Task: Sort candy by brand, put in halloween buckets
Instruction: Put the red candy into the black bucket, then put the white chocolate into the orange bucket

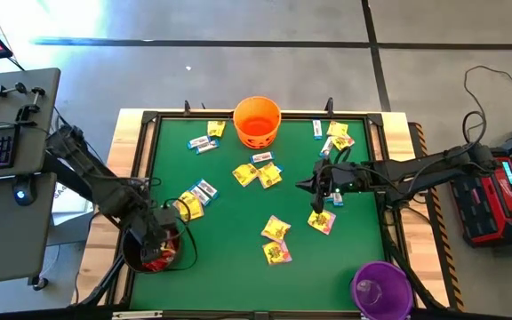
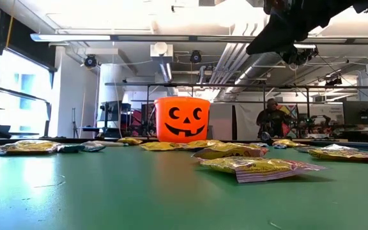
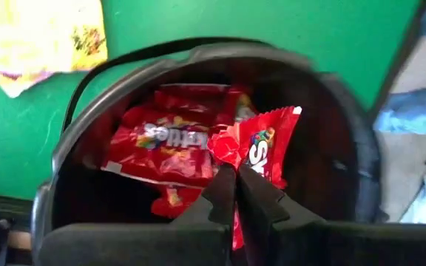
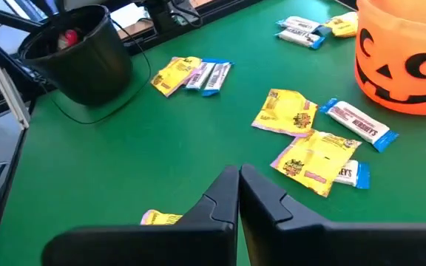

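Note:
My left gripper [image 3: 235, 181] hangs over the black bucket [image 1: 132, 253] at the table's near left, pointing down, shut on a red candy packet [image 3: 268, 144]. More red packets [image 3: 157, 140] lie inside that bucket. My right gripper [image 1: 316, 188] hovers right of the table's middle, shut and holding nothing. Yellow packets [image 1: 276, 229] and white-and-blue packets [image 1: 204, 189] lie flat on the green table. The orange bucket [image 1: 257, 122] stands at the far edge and the purple bucket [image 1: 381, 289] at the near right corner. My left gripper pinches the red packet by its edge [image 3: 237, 157] between the two fingertips, coming from above and pointing down. The packet hangs tilted at the fingertips over the bucket's opening, above the red packets that lie inside.
The table has a raised dark rim [image 1: 389, 178]. A keyboard desk [image 1: 7, 142] stands to the left and a red device [image 1: 496, 200] to the right. Bare green surface [image 1: 229, 267] lies at the near middle. A person [image 2: 273, 118] shows far behind the table.

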Tool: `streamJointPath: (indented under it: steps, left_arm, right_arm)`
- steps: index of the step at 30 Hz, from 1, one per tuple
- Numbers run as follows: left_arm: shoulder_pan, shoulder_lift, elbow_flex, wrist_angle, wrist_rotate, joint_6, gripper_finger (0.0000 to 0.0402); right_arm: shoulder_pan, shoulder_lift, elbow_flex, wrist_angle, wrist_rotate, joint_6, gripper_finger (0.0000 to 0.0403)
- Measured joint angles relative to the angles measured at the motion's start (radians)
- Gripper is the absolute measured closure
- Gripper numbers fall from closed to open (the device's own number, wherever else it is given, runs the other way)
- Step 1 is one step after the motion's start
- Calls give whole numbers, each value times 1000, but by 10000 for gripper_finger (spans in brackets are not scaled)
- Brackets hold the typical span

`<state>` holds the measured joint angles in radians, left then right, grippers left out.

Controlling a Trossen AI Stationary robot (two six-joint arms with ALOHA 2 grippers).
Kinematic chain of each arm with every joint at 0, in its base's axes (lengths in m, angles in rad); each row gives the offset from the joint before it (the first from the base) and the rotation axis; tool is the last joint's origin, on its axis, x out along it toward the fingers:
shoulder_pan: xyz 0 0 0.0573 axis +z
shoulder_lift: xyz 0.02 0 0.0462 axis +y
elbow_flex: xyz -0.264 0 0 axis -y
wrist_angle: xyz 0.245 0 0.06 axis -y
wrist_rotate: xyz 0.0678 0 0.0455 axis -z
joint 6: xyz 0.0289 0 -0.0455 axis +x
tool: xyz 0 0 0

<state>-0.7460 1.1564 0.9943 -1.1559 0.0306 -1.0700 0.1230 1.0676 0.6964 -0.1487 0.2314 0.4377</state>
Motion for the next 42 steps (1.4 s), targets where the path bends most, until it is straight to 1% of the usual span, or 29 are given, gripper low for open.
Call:
streamJointPath:
  steps: [4, 8, 14, 19, 22, 26, 29, 32, 34, 36, 39, 42]
  left_arm:
    - [-19, 0, -55, 10, -2, -65, 401]
    - [-34, 0, -84, 14, -1, -105, 401]
    - [-35, 0, -113, 37, 27, -119, 399]
    - [-33, -1, -111, 64, 65, -125, 373]
    - [-34, -1, -86, 62, 65, -130, 349]
    - [-34, -1, -34, 62, 63, -122, 321]
    - [-34, -1, 8, 55, 61, -123, 305]
    - [-34, -2, 53, 56, 45, -134, 299]
    - [-31, -5, 76, 54, 10, -146, 304]
    - [-16, -11, 98, 58, -29, -147, 318]
    - [14, -25, 109, 79, -104, -127, 351]
    - [54, -45, 109, 163, -171, -64, 390]
  right_arm:
    - [0, 0, 0, -1, -1, 0, 403]
    - [0, 0, 0, -3, 0, 0, 403]
    - [0, 0, 0, -4, 0, 0, 403]
    - [0, 0, 0, -5, 0, 0, 403]
    - [0, 0, 0, -8, -1, -8, 398]
    - [0, 0, 0, -9, -16, 1, 373]
    - [0, 0, 0, -10, -16, 12, 340]
    - [-1, 0, 12, -28, -15, 50, 303]
    - [-7, 0, 23, -40, -13, 89, 280]
    - [-21, 0, 29, -42, -15, 121, 262]
    - [-52, 0, 31, -30, -15, 166, 245]
    - [-93, 0, 31, -52, -23, 192, 241]
